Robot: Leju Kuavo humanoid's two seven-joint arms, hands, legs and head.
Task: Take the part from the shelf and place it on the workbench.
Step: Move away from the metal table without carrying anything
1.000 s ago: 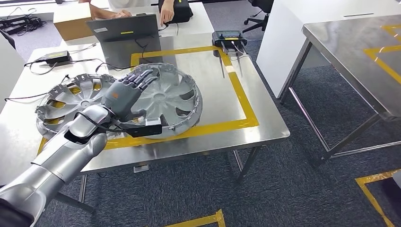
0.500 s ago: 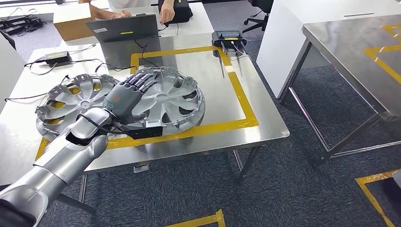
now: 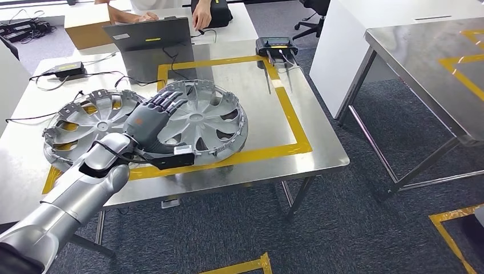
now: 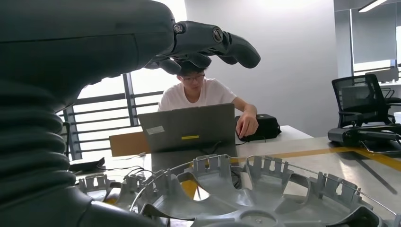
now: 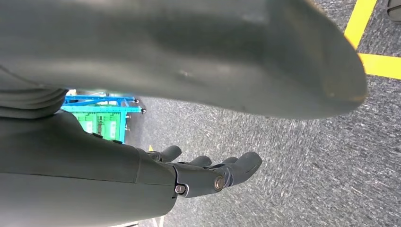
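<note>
Over the steel workbench (image 3: 319, 151), the left hand (image 3: 149, 119) hovers with fingers spread, holding nothing, above the round silver plastic wheel cover (image 3: 208, 123), which lies inside the yellow tape frame (image 3: 285, 149). Placement looks done; next, lift the arm clear. A second cover's (image 3: 85, 123) right rim is hidden. The right hand (image 5: 208, 172) hangs loose, empty.

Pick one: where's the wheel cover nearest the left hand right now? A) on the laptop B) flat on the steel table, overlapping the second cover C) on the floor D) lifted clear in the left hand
B. The wheel cover lies on the table, its edge overlapping the second cover; the left hand hovers above it with fingers spread, holding nothing.
</note>
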